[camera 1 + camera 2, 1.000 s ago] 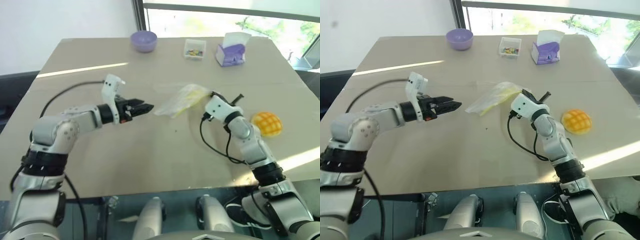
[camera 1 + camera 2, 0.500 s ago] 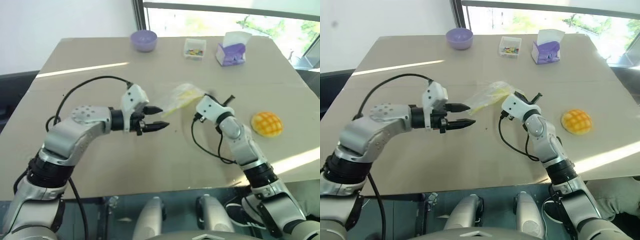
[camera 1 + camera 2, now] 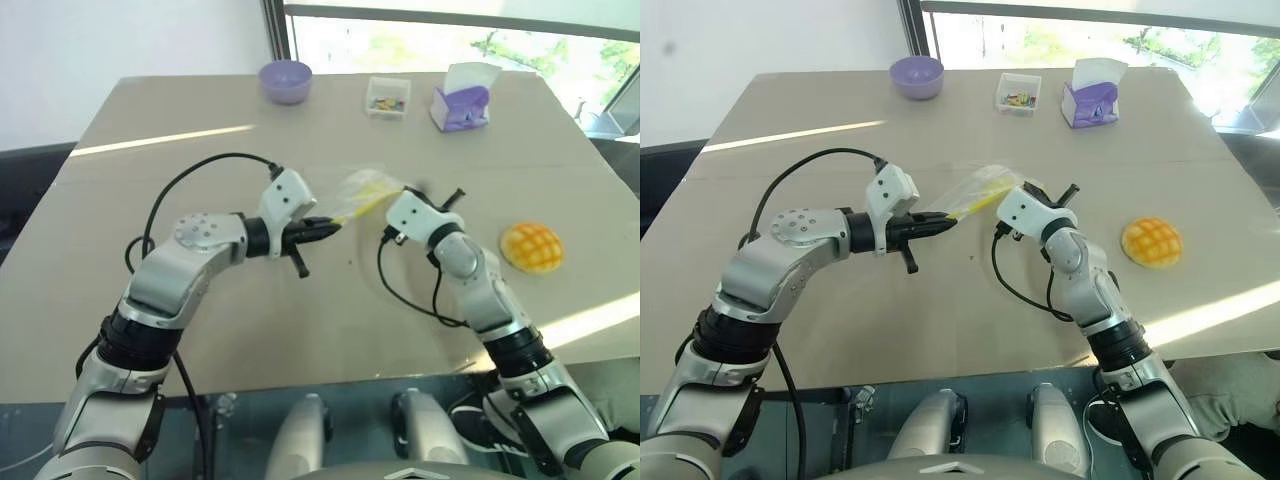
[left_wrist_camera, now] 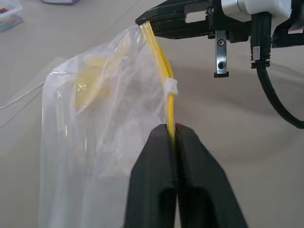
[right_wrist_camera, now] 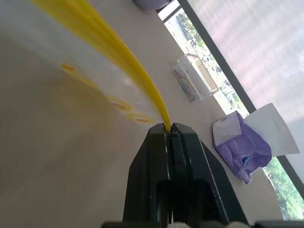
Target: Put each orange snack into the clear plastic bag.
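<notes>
The clear plastic bag hangs just above the table, held between both grippers by its yellow seal strip. My left gripper is shut on one end of the strip; the left wrist view shows its fingers pinched on it. My right gripper is shut on the other end, and its closed fingertips clamp the strip. The orange snack, a domed bun with a grid top, lies on the table to the right of my right arm, apart from both grippers.
At the table's far edge stand a purple bowl, a small clear box of colourful bits and a purple tissue pack. Black cables loop from both wrists over the tan table.
My left gripper has moved right to the bag, rolled, and shut on the yellow strip; it stood open half a second ago. The right gripper has shifted slightly left with the bag.
</notes>
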Available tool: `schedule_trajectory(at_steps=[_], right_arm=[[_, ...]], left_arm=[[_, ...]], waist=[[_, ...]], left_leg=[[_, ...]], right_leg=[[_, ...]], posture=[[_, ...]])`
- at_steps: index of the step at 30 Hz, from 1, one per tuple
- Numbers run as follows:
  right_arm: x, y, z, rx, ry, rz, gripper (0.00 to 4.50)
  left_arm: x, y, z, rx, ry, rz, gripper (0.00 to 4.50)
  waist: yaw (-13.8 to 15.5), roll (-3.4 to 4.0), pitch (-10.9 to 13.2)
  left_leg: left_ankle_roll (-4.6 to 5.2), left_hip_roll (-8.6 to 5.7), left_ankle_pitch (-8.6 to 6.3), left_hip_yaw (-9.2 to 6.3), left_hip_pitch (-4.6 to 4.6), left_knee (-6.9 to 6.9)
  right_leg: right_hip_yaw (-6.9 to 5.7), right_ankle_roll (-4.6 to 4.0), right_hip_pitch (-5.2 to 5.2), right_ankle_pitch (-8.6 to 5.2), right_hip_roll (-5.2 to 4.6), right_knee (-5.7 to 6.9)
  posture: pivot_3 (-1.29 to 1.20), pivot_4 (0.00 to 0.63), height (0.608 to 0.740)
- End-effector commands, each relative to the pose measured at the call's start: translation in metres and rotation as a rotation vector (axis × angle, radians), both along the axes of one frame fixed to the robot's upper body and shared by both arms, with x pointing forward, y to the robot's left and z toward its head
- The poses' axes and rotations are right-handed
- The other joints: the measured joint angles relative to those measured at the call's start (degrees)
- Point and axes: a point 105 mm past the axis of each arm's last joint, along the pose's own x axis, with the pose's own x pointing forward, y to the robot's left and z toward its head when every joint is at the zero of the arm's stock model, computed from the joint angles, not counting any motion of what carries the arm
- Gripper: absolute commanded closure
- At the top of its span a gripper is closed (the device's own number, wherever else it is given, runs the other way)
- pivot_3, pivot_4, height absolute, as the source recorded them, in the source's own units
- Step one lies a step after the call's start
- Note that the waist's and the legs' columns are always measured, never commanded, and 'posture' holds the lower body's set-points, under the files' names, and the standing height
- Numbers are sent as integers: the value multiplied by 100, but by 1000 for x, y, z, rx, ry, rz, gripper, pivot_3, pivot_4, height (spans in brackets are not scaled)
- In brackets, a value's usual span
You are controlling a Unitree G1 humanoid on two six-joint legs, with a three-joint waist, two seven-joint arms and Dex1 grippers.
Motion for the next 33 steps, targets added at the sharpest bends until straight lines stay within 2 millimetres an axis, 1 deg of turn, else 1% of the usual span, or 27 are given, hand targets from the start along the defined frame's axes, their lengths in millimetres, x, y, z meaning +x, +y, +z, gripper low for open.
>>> schedule_trajectory(at_steps=[1, 5, 8, 10, 12, 13, 14, 16, 18, 21, 23, 24, 28, 33], right_arm=[[-6, 6, 21, 8, -71, 29, 4500], [-9, 6, 20, 30, -44, 41, 4500], [-16, 8, 17, 30, 3, 94, 4500], [-21, 4, 16, 44, 29, 112, 3915], [-25, -1, 15, 51, 45, 120, 3307], [-27, -2, 15, 52, 49, 122, 2728], [-31, -5, 14, 96, 73, 138, 2300], [-45, -6, 13, 160, 127, 245, 2300], [-52, -13, 13, 192, 164, 268, 2300], [-60, -16, 17, 238, 191, 293, 3251], [-65, -12, 20, 261, 207, 328, 4217], [-67, -10, 21, 270, 214, 341, 4469], [-71, 0, 29, 308, 215, 387, 4469], [-71, 17, 29, 291, 221, 432, 4469]], left_arm=[[2, -2, 9, -2, -43, -13, 4431], [6, 2, 8, 23, -79, -19, 4431], [13, 9, 13, 61, -196, -35, 4431], [16, 10, 22, 69, -337, -85, 4500], [17, 12, 23, 73, -418, -124, 4500], [19, 14, 23, 74, -435, -132, 4500], [20, 16, 22, 76, -454, -141, 4500], [21, 21, 16, 83, -457, -156, 4500], [21, 26, 9, 89, -441, -172, 4500], [21, 30, 3, 68, -411, -188, 4500], [21, 33, -1, 77, -404, -202, 4500], [21, 34, -3, 80, -399, -205, 4500], [20, 32, -6, 81, -392, -215, 4500], [18, 28, -6, 68, -390, -222, 4500]], waist=[[0, 0, 0], [0, 0, 0], [3, 0, 0], [9, 0, 0], [29, 0, 0], [33, 0, 0], [34, 0, 0], [42, 0, 0], [46, 0, 0], [35, 0, 0], [19, 0, 0], [17, 0, 0], [23, 0, 0], [19, 0, 0]], left_leg=[[0, 0, 0, 0, 0, 0], [0, 0, 0, 0, 0, 0], [0, 0, 0, 0, 1, 0], [0, 0, 0, 0, 0, 0], [0, 0, 0, 1, 0, 1], [0, 0, 0, 1, 0, 1], [0, 0, 0, 2, 0, 1], [0, -1, 0, 2, 0, 1], [1, -1, -1, 3, -1, 3], [2, 0, -1, 2, 0, 4], [2, 1, -1, 2, 3, 6], [2, 3, -1, 1, 3, 6], [2, 3, -1, 0, 3, 10], [2, 2, -1, -1, 1, 18]], right_leg=[[0, 0, 0, 0, 0, 0], [0, 0, 0, 0, 0, 0], [0, 0, 0, 0, 0, 0], [-1, 0, 0, 0, 0, 0], [-1, 0, 0, 0, -1, -2], [-1, -1, 0, 0, -1, -2], [-1, -1, 0, 0, -1, -2], [-1, -1, 0, 0, -2, -2], [-1, 0, 1, 1, -2, -2], [-1, 0, 2, 0, -1, 1], [-1, 0, 1, 1, 0, 6], [-1, 0, 1, 1, 2, 7], [-2, 0, 2, 1, 2, 9], [-3, 1, 3, 1, 2, 10]], posture=[[0, 150, 737], [0, 150, 737], [0, 150, 737], [0, 150, 737], [0, 150, 737], [0, 150, 737], [0, 150, 737], [0, 150, 737], [0, 150, 737], [0, 150, 737], [0, 150, 737], [0, 150, 737], [0, 150, 737], [0, 150, 737]])
